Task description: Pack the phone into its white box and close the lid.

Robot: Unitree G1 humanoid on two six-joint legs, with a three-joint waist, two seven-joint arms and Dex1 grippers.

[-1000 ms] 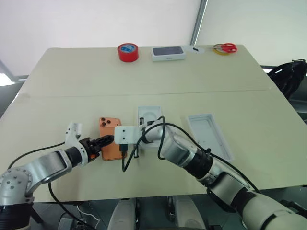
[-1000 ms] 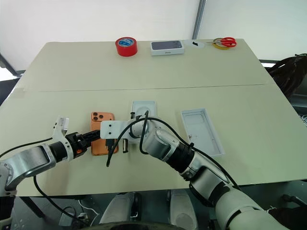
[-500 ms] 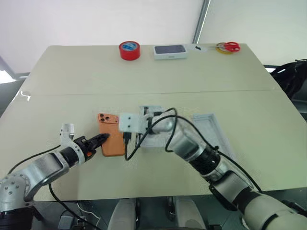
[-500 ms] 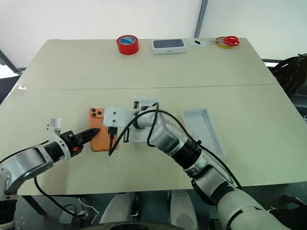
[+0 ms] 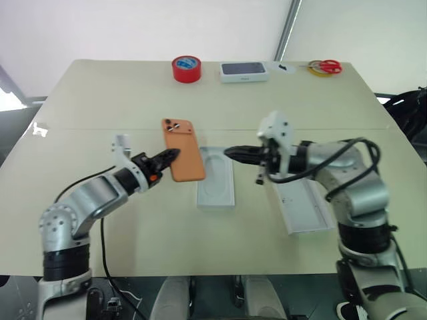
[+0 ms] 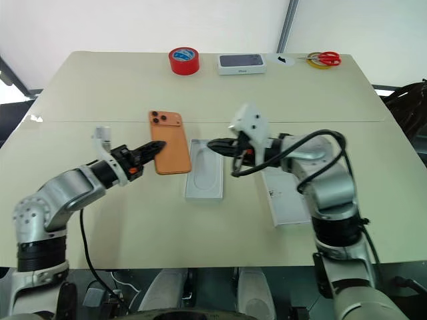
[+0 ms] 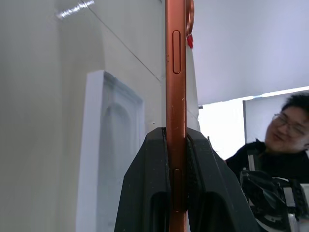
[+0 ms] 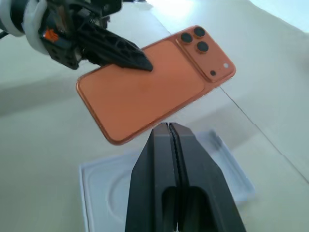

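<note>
Two fingers of the left gripper [image 5: 167, 157] clamp the phone [image 5: 182, 159] by one long edge, near its lower end; the phone hangs off the table [image 5: 100, 100], back up, its camera cluster at the far end, its long axis running away from the robot and tilted slightly; the free long edge faces the right gripper [image 5: 230, 153], whose fingers are pressed together on nothing, tips pointing at the phone from just beside it; under and between the two grippers lies the white box with an oval recess [image 5: 217, 185], lengthwise away from the robot, the phone's near corner overlapping its edge in the head views; right of it, under the right arm, lies its lid [image 5: 303, 208], hollow side up, long axis also running away, angled a little; bare table surrounds both on the near side and far side; along the far edge stand a red tape roll [image 5: 187, 69], a small white box with a dark top [image 5: 244, 71] and red-handled scissors [image 5: 323, 66], all well apart from the grippers; a person [image 7: 285, 130] shows in the left wrist view.
</note>
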